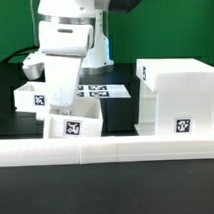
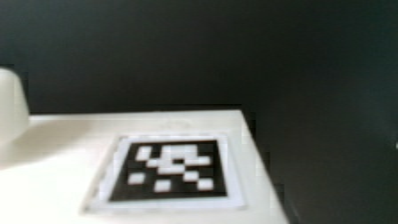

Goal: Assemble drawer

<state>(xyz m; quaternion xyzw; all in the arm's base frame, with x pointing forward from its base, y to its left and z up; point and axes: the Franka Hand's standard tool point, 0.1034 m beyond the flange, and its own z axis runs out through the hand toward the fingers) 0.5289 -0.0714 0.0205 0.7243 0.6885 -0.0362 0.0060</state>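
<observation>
The tall white box casing (image 1: pixel 180 92) stands at the exterior view's right, with a tag low on its front. Two small white trays lie left of it: one further back (image 1: pixel 30 96) and one nearer (image 1: pixel 81 124), each tagged. My gripper (image 1: pixel 60 105) hangs straight down over the place where the two trays meet. Its fingertips are hidden behind the tray walls. The wrist view shows a white tray surface (image 2: pixel 71 150) with a tag (image 2: pixel 171 170) close below. A rounded white part (image 2: pixel 9 112) at the edge may be a knob. No fingers show there.
The long low white rail (image 1: pixel 106 147) runs across the front of the black table. The marker board (image 1: pixel 99 91) lies behind the trays, beside the arm's base. A green backdrop stands behind.
</observation>
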